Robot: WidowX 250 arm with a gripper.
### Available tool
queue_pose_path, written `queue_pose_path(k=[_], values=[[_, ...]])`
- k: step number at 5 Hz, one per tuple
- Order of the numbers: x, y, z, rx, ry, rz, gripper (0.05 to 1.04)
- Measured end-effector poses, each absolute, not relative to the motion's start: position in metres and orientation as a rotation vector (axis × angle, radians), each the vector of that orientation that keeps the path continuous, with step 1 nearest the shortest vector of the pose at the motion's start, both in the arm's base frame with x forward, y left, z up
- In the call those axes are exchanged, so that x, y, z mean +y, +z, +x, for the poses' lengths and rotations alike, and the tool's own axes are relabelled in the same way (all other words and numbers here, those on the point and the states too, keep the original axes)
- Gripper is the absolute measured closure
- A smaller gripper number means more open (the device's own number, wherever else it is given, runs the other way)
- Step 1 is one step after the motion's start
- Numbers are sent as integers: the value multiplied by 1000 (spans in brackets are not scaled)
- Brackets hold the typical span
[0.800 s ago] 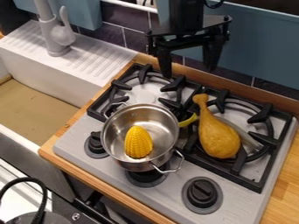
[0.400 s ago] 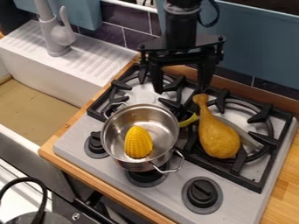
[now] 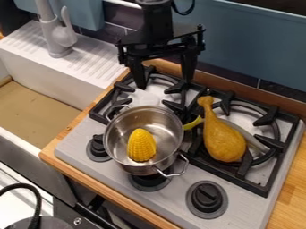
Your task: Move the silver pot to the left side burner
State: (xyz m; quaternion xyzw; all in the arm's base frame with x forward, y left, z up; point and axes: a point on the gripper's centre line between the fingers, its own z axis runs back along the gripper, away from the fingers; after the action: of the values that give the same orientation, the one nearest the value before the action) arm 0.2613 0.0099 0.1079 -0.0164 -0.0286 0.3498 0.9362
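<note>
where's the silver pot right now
In the camera view, the round silver metal pot sits at the near edge of the left side of the stove, yellow toy corn inside it, left of the brown toy drumstick.

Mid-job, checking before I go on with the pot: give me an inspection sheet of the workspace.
Surface: stove with black grates
Job's things: pot off-centre from left burner, toward the knobs; corn inside
Clutter: drumstick on right burner, a grey item beside it; yellow piece beside pot, partly hidden
Gripper: open, empty, above the stove's rear left
Cables: one lower left, one beside the arm
Surroundings: sink and faucet left of stove
</note>
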Motion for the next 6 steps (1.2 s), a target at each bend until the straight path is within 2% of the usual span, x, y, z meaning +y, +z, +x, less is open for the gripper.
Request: queue_pose_path(k=[1,2,3,5,6], values=[[-4,107,259,-45,802,-26,83],[-13,91,255,-84,926,-15,83],[-13,84,253,-96,1018,-22,83],[-11,70,254,-186,1214,-32,83],[-9,71,255,-196,1249,-30,83]])
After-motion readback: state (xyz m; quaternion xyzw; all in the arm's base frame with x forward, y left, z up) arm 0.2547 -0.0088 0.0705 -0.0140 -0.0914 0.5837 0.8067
